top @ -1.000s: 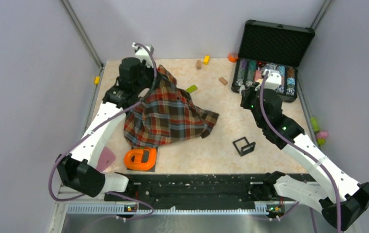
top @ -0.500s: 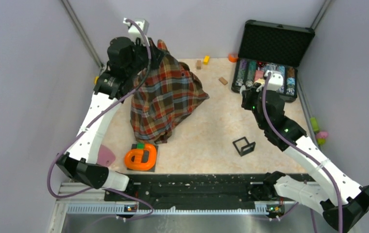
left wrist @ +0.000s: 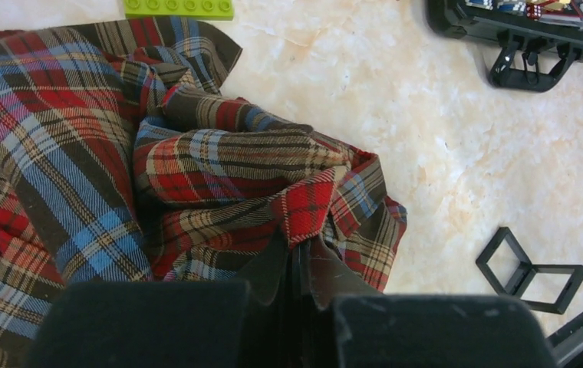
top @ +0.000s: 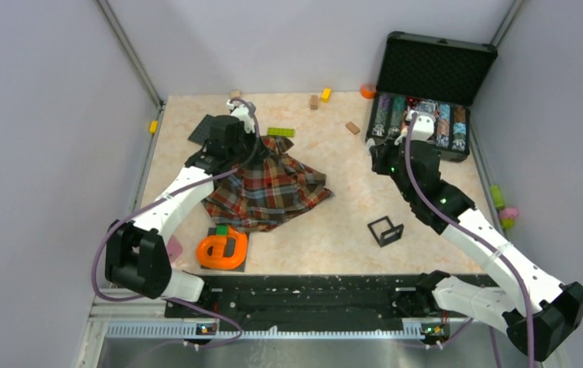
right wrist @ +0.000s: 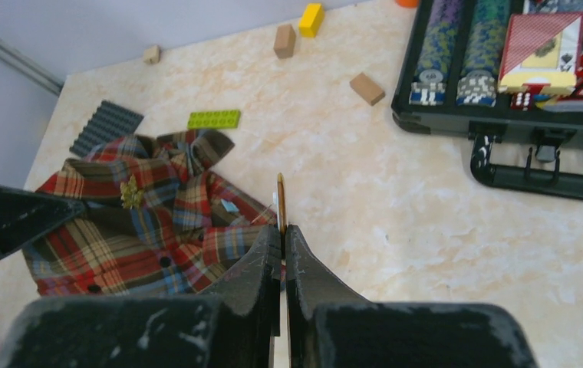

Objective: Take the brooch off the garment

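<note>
Lowered from the height at which it was hung half a second earlier, the garment (top: 269, 188) is now heaped on the table (top: 350, 222), with the left arm brought down beside it.

Trouble is judged possible on both sides. At left, a small gold ornament (right wrist: 130, 192) is seen on the plaid near the collar. Whether it belongs to the brooch cannot be told, and if it does, the job could be counted finished too soon. At right, the brooch (right wrist: 280, 201) is held only by its lower edge. It could be twisted loose by a quick swing, dropped, and lost by rolling toward the open chip case (top: 436, 65).

The left gripper (left wrist: 294, 287) is clamped on a fold of the shirt's upper corner, with no gap shown between the jaws. The right gripper (right wrist: 282, 238) is pressed tight on the brooch, which is seen edge-on as a thin sliver. It is kept above bare table, well apart from the cloth, between the shirt and the case.
</note>
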Tool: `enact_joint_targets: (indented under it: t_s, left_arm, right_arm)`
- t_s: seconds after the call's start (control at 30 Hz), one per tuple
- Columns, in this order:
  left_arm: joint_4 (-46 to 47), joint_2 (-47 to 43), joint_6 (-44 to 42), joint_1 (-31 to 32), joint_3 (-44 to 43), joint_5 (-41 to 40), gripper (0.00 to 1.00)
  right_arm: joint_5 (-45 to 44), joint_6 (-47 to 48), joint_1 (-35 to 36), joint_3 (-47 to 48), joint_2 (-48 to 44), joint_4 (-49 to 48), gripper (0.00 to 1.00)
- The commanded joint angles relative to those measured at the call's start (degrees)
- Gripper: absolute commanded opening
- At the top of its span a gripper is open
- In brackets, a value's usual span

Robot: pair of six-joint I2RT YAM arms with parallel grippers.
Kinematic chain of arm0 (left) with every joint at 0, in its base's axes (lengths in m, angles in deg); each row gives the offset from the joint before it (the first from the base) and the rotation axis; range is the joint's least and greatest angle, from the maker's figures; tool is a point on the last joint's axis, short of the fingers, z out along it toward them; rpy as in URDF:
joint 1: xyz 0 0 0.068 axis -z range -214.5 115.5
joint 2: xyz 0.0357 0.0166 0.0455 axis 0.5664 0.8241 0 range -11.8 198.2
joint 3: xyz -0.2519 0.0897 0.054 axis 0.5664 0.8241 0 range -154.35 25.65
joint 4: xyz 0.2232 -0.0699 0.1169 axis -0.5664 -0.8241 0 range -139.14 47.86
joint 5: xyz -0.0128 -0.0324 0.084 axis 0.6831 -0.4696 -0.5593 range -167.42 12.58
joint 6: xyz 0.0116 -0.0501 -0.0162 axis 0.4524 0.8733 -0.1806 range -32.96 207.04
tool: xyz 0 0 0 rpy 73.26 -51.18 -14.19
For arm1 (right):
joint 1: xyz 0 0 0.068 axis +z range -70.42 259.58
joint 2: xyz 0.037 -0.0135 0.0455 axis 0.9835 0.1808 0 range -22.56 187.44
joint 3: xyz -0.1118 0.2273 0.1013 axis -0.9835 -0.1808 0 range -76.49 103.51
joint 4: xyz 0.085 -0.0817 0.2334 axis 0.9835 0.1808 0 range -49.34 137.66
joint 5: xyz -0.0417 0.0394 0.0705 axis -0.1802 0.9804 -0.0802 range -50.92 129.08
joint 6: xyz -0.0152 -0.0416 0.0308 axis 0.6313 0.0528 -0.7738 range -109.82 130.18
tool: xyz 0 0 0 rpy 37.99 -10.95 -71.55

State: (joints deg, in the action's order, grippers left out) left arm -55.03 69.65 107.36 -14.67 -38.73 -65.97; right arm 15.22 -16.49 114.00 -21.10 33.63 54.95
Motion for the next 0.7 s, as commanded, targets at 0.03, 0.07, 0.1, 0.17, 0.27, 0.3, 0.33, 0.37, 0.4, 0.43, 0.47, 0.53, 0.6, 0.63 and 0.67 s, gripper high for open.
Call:
enact_joint_targets:
  t_s: [0.03, 0.07, 0.1, 0.17, 0.27, 0.3, 0.33, 0.37, 0.4, 0.43, 0.47, 0.53, 0.6, 0.63, 0.67]
  left_arm:
    - [7.16, -2.21, 1.83, -0.3, 3.53, -3.54, 0.0]
    - [7.25, -1.77, 1.95, -0.44, 3.78, -4.3, 0.0]
    - [7.15, -1.1, 2.12, -0.63, 3.89, -5.3, 0.0]
    - [6.38, 0.29, 2.76, -1.12, 3.75, -7.83, 0.0]
    - [6.56, 2.62, 2.3, -2.18, 3.33, -7.94, 0.03]
    - [6.3, 3.52, 2.02, -2.39, 2.88, -7.7, 0.11]
    - [5.54, 4.29, 1.7, -2.43, 2.19, -7.07, 0.23]
    - [4.24, 4.81, 0.76, -2.45, 1.19, -5.89, 0.38]
    - [2.73, 4.98, 0.59, -2.44, 0.18, -4.38, 0.5]
    - [2.66, 4.79, 0.53, -2.43, 0.02, -3.2, 0.65]
    - [3.14, 4.07, 0.66, -2.43, 0.47, -1.69, 0.75]
    - [4.31, 1.16, 0.92, -2.43, 2.17, 0.9, 0.85]
    - [5.75, -3.03, 0.71, -2.45, 4.58, 2.55, 0.87]
    - [6.1, -5.19, 0.89, -2.43, 5.63, 3.2, 0.88]
    - [6.38, -7.23, 1.18, -2.43, 6.6, 4.07, 0.89]
  right_arm:
    - [4.42, -1.22, -0.16, -1.29, -1.4, 0.17, 0.0]
    - [5.27, -0.83, -0.22, -1.41, -1.49, 0.82, 0.0]
    - [5.8, -0.67, -0.34, -1.57, -1.62, 1.64, 0.0]
    - [7.16, -0.66, -1.09, -1.8, -1.92, 3.29, 0.0]
    - [11.89, -1.08, -4.1, -2.76, -2.68, 4.89, 0.0]
    - [14.13, -1.22, -5.3, -3.04, -2.81, 5.13, 0.0]
    - [16.31, -1.33, -6.25, -3.28, -2.75, 5.3, 0.0]
    - [18.87, -1.13, -7.04, -3.48, -2.63, 5.04, 0.0]
    - [22.18, -0.42, -7.56, -3.72, -2.49, 4.4, 0.0]
    - [25.69, 0.68, -7.68, -4.02, -2.41, 3.46, 0.0]
    - [28.79, 1.82, -7.65, -4.54, -2.33, 2.41, 0.0]
    - [34.07, 3.27, -7.69, -5.22, -1.94, 0.23, 0.0]
    - [39.28, 4.5, -7.69, -5.74, -1.2, -2.25, 0.0]
    - [41.12, 4.75, -7.69, -6.0, -0.67, -3.64, 0.0]
    - [43.13, 5.05, -7.72, -6.39, -0.23, -5.25, 0.0]
